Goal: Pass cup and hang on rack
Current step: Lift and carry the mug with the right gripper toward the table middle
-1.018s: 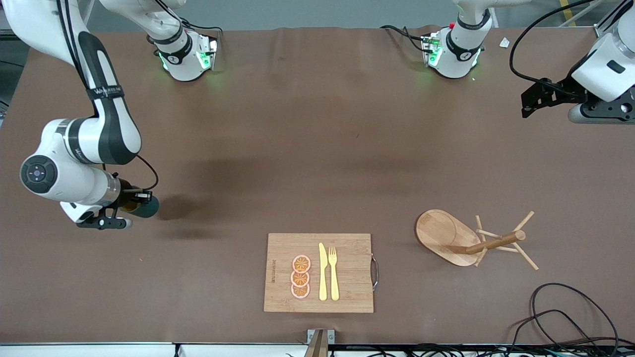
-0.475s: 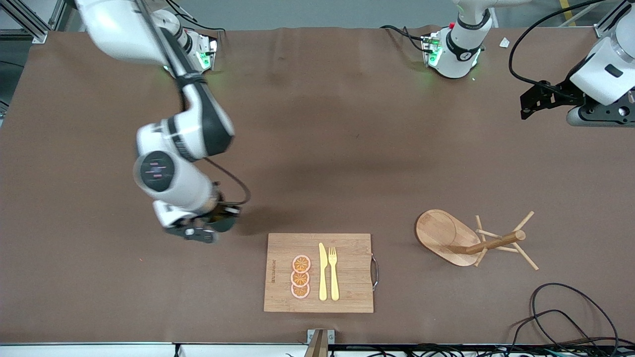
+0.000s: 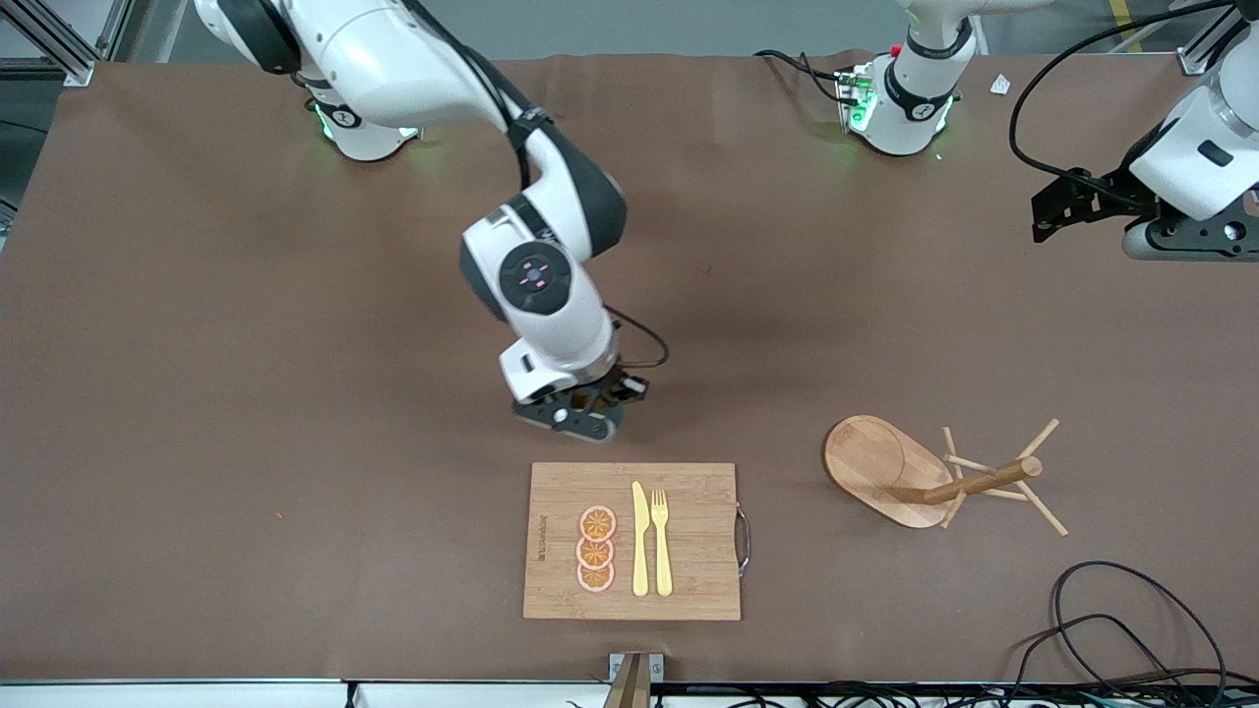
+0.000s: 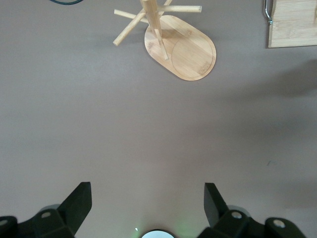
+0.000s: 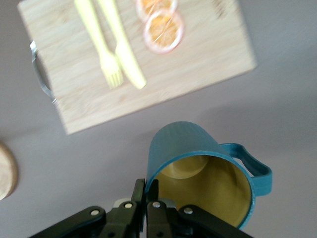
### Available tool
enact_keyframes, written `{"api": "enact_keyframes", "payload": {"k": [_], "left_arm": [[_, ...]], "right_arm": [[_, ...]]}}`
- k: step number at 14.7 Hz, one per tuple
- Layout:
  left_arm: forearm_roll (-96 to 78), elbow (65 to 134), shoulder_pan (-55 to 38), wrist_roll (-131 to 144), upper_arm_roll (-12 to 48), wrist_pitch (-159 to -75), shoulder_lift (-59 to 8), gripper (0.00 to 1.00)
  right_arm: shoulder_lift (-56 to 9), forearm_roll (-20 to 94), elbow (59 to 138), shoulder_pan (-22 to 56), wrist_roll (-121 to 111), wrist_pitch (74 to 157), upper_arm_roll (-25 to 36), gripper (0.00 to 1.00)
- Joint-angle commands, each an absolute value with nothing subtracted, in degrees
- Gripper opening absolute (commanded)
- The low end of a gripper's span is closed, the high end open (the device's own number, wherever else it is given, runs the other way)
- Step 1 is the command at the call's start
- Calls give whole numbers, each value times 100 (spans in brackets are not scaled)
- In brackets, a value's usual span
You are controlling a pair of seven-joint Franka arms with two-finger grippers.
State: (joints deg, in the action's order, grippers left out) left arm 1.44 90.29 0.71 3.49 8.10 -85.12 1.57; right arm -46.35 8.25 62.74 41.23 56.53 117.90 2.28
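Observation:
My right gripper [image 3: 595,405] hangs well above the table beside the cutting board's edge nearest the robots. In the right wrist view its jaws [image 5: 146,187] are shut on the rim of the cup [image 5: 198,163], a dark teal mug with a yellowish inside and a loop handle. The wrist hides most of the cup in the front view. The rack [image 3: 934,477], a light wooden mug tree with an oval base and thin pegs, stands toward the left arm's end; it also shows in the left wrist view [image 4: 181,47]. My left gripper [image 3: 1041,205] waits open and empty [image 4: 146,201] above that end.
A bamboo cutting board [image 3: 689,551] with orange slices [image 3: 596,549], a yellow knife [image 3: 639,539] and fork [image 3: 661,541] lies near the table's front edge. It also shows in the right wrist view [image 5: 198,64]. Black cables [image 3: 1111,629] lie at the front corner.
My right arm has swung with the cup from its own end of the table toward the middle. The left arm has barely moved.

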Motion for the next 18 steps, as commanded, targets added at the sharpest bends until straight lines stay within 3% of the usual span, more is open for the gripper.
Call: {"api": "enact_keyframes", "payload": {"k": [1, 8, 13, 15, 17, 18], "left_arm": [[193, 9000, 123, 308, 835, -8552, 114, 100], [132, 8807, 123, 351, 835, -8552, -202, 100], [141, 8455, 44, 395, 844, -8596, -466, 100], [149, 8455, 53, 396, 844, -8596, -475, 100], [132, 8455, 53, 404, 844, -8596, -527, 100], [132, 8455, 44, 404, 844, -8596, -527, 100]], "right_arm": [[-5000, 967, 6021, 4341, 6194, 12249, 45, 0], [-5475, 941, 5819, 4834, 6855, 12428, -26, 1], [-5528, 940, 5783, 4825, 6952, 12384, -18, 8], [-5502, 940, 5783, 4790, 6952, 12314, -26, 19], [-5415, 949, 5783, 4729, 6961, 12182, -35, 46], [-5318, 949, 5783, 4676, 6952, 12016, -26, 82]]}}
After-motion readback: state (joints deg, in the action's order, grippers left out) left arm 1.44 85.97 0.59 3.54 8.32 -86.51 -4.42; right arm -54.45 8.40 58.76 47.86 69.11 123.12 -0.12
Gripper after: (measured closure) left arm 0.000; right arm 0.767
